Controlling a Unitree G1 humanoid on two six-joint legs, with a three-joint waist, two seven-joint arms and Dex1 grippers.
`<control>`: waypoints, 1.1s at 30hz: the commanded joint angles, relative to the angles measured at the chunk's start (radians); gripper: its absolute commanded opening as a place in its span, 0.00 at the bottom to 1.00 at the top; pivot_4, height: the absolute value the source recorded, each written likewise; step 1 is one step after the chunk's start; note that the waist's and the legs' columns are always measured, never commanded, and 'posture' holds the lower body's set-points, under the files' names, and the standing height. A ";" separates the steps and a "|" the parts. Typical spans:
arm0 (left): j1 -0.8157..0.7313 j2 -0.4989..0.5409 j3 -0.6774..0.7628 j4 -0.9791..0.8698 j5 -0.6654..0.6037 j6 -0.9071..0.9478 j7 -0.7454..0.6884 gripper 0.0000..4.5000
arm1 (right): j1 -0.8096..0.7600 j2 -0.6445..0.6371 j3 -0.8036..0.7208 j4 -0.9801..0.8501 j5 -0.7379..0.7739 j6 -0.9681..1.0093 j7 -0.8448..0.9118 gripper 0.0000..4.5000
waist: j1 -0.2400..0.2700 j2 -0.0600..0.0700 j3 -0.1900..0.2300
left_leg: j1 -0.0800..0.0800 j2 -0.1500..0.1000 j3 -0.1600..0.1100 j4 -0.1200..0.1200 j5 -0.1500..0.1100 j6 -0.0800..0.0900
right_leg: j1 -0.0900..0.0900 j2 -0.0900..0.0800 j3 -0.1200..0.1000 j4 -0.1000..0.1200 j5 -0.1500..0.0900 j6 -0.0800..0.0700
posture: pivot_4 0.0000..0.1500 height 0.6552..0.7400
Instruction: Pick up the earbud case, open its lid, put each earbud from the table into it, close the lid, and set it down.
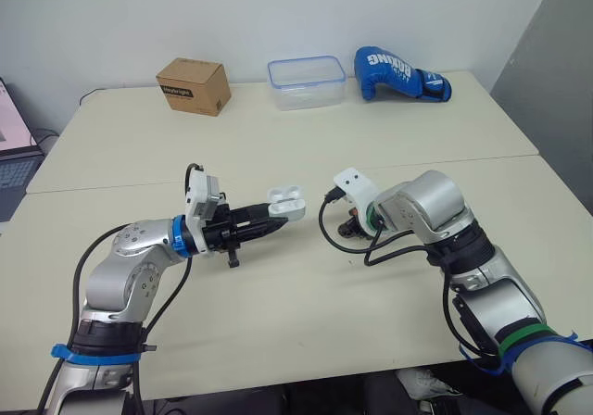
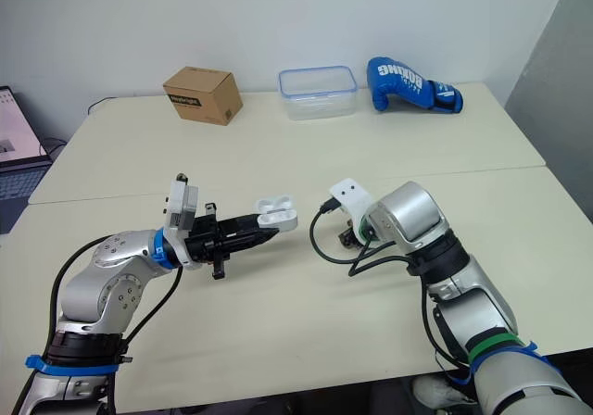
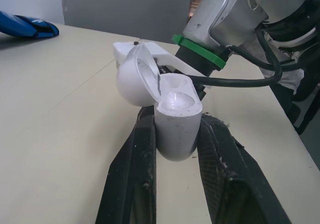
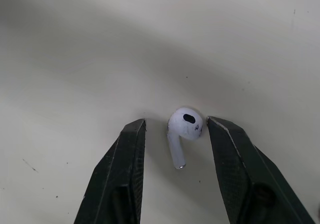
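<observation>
A pale table [image 1: 278,322] lies under two robot arms. Nearest, on the robot's left, the left gripper [image 1: 278,225] reaches to the right with its two black fingers clamped on the sides of a white earbud case [image 3: 175,129], holding it above the tabletop. The case's lid [image 3: 132,81] is swung open; whether an earbud already sits in its wells is hard to tell. Just to the right, the right gripper [image 4: 176,120] points down at the table, its fingers parted. A white earbud [image 4: 185,125] lies on the surface between them, its stem pointing back toward the wrist. At the left edge is part of a laptop [image 1: 14,146]. Along the far edge, from left to right, stand a cardboard box [image 1: 194,85], a clear plastic container [image 1: 307,82] and a blue boxing glove [image 1: 398,73].
</observation>
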 commanded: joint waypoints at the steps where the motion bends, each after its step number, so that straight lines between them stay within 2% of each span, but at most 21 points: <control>1: -0.003 0.005 0.006 -0.042 0.000 -0.014 0.005 0.17 | 0.002 0.000 0.015 -0.013 -0.003 -0.008 0.015 0.36 | 0.000 0.000 0.000 | 0.000 0.000 0.000 0.000 0.000 0.000 | 0.000 0.000 0.000 0.000 0.000 0.000 | 1.00 0.89; 5: -0.004 0.006 0.005 -0.039 0.001 -0.015 0.004 0.17 | 0.005 -0.003 0.019 -0.016 -0.004 -0.003 0.020 0.09 | 0.000 0.000 0.000 | 0.000 0.000 0.000 0.000 0.000 0.000 | 0.000 0.000 0.000 0.000 0.000 0.000 | 1.00 0.89; 11: -0.007 0.007 0.002 -0.036 0.003 -0.015 0.003 0.17 | 0.007 -0.016 0.022 -0.023 -0.004 -0.003 0.034 0.09 | 0.000 0.000 0.000 | 0.000 0.000 0.000 0.000 0.000 0.000 | 0.000 0.000 0.000 0.000 0.000 0.000 | 1.00 0.89; 13: -0.007 0.008 0.001 -0.036 0.003 -0.014 0.002 0.17 | -0.001 -0.066 0.053 -0.053 0.011 -0.028 0.082 0.09 | 0.002 0.000 0.000 | 0.000 0.000 0.000 0.000 0.000 0.000 | 0.000 0.000 0.000 0.000 0.000 0.000 | 1.00 0.89; 16: -0.007 0.009 0.001 -0.037 0.002 -0.013 0.000 0.17 | -0.010 -0.217 0.146 -0.163 0.046 -0.116 0.231 0.09 | 0.005 0.000 0.000 | -0.001 -0.001 -0.001 0.000 0.000 0.000 | 0.000 0.000 -0.001 -0.002 0.000 0.000 | 1.00 0.89; 20: -0.010 0.011 0.002 -0.034 0.001 -0.012 -0.005 0.17 | -0.002 -0.490 0.283 -0.334 0.050 -0.316 0.513 0.09 | 0.004 0.000 0.000 | -0.002 -0.001 -0.001 0.000 0.000 0.000 | 0.000 0.000 -0.001 -0.002 0.000 0.000 | 1.00 0.89; 25: -0.016 0.006 -0.003 -0.027 0.003 -0.013 -0.009 0.17 | 0.051 -0.728 0.365 -0.358 -0.083 -0.688 0.813 0.09 | 0.004 0.000 0.000 | -0.001 0.000 0.001 0.000 0.000 0.000 | 0.001 0.000 -0.001 -0.002 0.000 0.001 | 1.00 0.89; 29: -0.020 0.001 -0.006 -0.023 0.007 -0.016 -0.010 0.17 | 0.083 -0.763 0.375 -0.284 -0.200 -0.883 0.919 0.09 | 0.003 0.000 0.000 | 0.000 0.001 0.002 0.000 0.000 0.000 | 0.001 0.000 -0.001 -0.002 0.000 0.001 | 1.00 0.89; 33: -0.024 -0.002 -0.008 -0.023 0.009 -0.017 -0.009 0.17 | 0.105 -0.732 0.380 -0.178 -0.327 -1.030 0.964 0.09 | 0.006 0.000 0.000 | -0.001 0.000 0.002 0.000 0.000 0.000 | 0.001 0.000 -0.001 -0.002 0.000 0.001 | 1.00 0.89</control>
